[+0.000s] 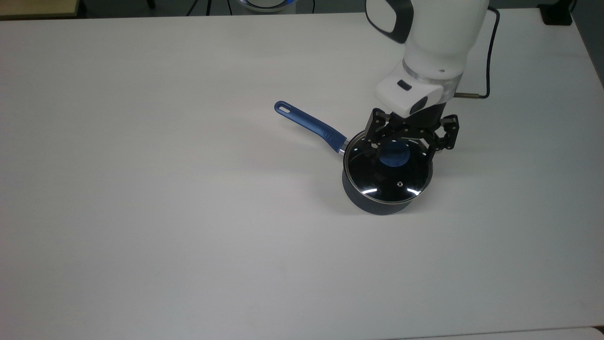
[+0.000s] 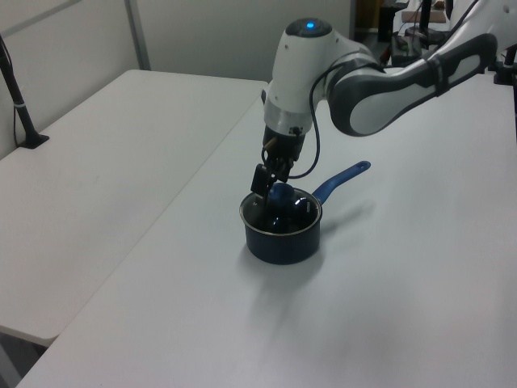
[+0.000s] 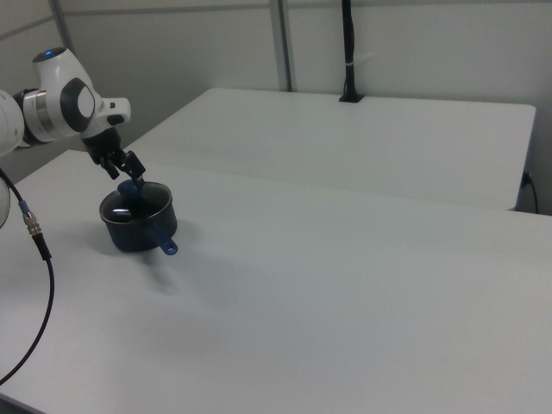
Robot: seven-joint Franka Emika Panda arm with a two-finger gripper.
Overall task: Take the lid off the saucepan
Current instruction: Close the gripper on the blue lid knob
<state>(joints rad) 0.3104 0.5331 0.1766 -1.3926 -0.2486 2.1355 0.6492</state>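
The saucepan is a small dark pot standing right of centre on the white table. Its long blue handle points toward the top view's upper left. The glass lid lies flat on the pot, and its blue knob sits between my fingers. My gripper hangs open just over the lid, one finger on each side of the knob. In the left view the gripper reaches down onto the saucepan. In the right view the gripper stands over the saucepan.
The white arm comes in from the top view's upper right, trailing a black cable. A second white table adjoins on the left view's left, with a black clamped post. Bare tabletop surrounds the pot.
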